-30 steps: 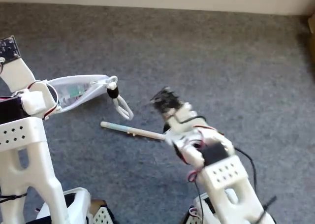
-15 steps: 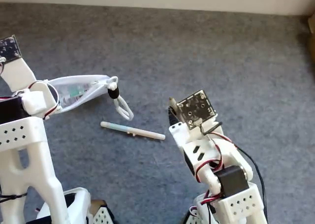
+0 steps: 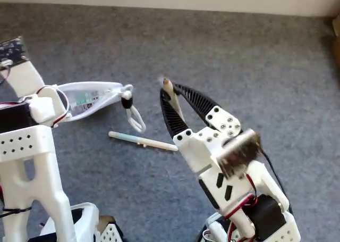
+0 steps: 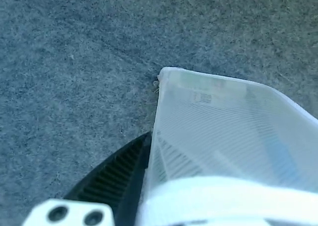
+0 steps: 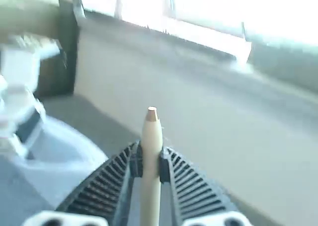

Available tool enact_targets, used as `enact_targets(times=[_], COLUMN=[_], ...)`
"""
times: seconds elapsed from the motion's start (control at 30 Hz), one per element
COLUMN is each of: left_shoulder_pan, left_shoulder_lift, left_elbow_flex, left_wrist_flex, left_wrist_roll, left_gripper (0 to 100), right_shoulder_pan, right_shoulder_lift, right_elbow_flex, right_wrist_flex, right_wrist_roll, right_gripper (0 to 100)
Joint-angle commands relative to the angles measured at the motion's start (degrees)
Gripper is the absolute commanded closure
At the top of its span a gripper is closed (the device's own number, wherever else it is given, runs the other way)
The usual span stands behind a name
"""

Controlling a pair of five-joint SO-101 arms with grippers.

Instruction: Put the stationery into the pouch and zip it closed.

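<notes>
Right gripper: black ribbed jaws were pinched on a cream, brown-tipped pen standing out beyond them. Left gripper: was clamped on one end of a white translucent mesh pouch. Pale slim pen: lay on the grey carpet, near the pouch's white zip loop.

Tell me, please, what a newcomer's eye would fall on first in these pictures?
Most striking is the right gripper mid-scene, its black jaws shut on a cream pencil that sticks out past their tips. At the left, the left gripper holds a translucent white pouch, and a pale pen lies on the grey carpet between them.
</notes>
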Motion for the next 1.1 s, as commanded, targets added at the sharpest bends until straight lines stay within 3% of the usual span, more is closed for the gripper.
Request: enact_targets(times=[0.0,0.17,0.63,1.07], left_shoulder_pan=[4.4,5.1,5.1,5.1], left_shoulder_lift=[1.3,1.3,1.3,1.3], left_elbow_flex=[2.2,2.2,2.1,2.2], left_wrist_flex=[-0.8,-0.9,-0.9,-0.9], left_wrist_roll=[0.4,0.4,0.4,0.4], left_gripper=[99,99,99,99], right_shoulder_pan=[-3.3,-8.8,-17.9,-18.2], right_shoulder_lift=[-0.7,-0.2,19.4,31.2], right_elbow_flex=[-3.6,-3.5,-3.9,-3.5], right_wrist_flex=[-12.1,-25.0,-39.7,-52.9], right_wrist_roll=[-0.3,-0.4,-0.4,-0.4], right_gripper=[99.4,99.4,99.4,99.4])
